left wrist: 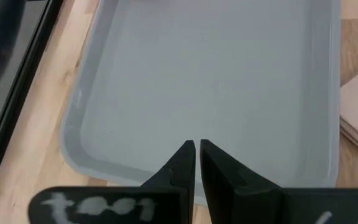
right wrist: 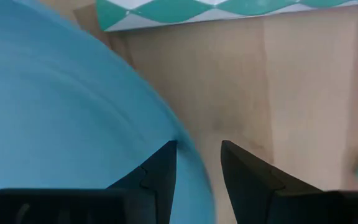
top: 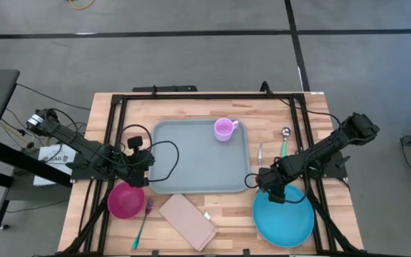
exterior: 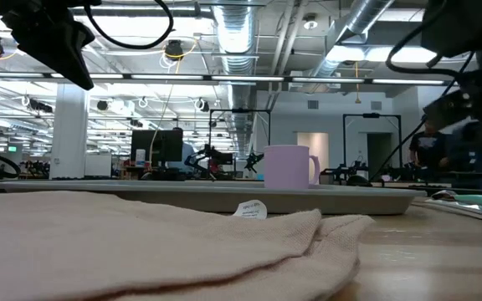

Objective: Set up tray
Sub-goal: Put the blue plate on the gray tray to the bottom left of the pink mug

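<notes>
Grey floor (top: 191, 64) w/ dark lines; exposed ducts (exterior: 249, 33), strip lights overhead.

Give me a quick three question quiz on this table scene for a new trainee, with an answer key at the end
1. True or false: the pink mug stands on the tray.
2. Which gripper is open? A) left gripper B) right gripper
3. Fill in: the right gripper's fingers straddle the rim of the ____.

Key
1. True; it stands in the tray's far right corner in the high view.
2. B; the left one is shut, at the tray's left end.
3. Blue plate.
</notes>
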{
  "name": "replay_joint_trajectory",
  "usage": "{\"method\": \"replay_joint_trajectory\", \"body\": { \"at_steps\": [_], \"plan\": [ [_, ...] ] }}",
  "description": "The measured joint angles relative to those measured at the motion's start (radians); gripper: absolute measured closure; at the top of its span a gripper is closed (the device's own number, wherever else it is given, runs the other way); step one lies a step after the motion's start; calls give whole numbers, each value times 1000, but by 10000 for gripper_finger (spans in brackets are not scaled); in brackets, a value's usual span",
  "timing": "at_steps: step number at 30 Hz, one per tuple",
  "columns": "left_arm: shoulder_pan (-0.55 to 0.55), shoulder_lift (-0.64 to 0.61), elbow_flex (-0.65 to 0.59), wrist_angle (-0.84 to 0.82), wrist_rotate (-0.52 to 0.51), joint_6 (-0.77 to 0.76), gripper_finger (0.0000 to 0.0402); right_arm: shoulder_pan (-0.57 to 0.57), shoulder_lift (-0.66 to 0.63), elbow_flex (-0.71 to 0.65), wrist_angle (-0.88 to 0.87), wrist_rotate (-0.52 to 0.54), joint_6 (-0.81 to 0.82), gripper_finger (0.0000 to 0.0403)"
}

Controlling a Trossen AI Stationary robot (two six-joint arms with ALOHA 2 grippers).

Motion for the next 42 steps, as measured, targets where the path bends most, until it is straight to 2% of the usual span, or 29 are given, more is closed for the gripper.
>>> {"method": "replay_joint_trajectory", "body": {
  "at_steps": [11, 19, 24, 27, 30, 33, 39, 42],
  "plan": [
    [0, 0, 0, 1, 0, 0, 388, -2, 0, -50, 234, -21, 5, 294],
    [0, 0, 0, 1, -1, -1, 388, 1, -3, -47, 294, -51, 134, 391],
    [0, 0, 0, 1, -2, -10, 388, 1, 0, -51, 374, -132, 210, 392],
    [0, 0, 0, 1, -2, -10, 388, 1, 1, -51, 460, -178, 206, 399],
    [0, 0, 0, 1, -2, -10, 388, 0, 2, -50, 542, -182, 157, 398],
    [0, 0, 0, 1, -2, -10, 388, -16, 2, -22, 566, -128, 38, 400],
    [0, 0, 0, 1, -2, -10, 388, -90, 2, 45, 631, 81, -121, 399],
    [0, 0, 0, 1, -2, -10, 388, -141, 2, 54, 716, 92, -132, 401]
  ]
}}
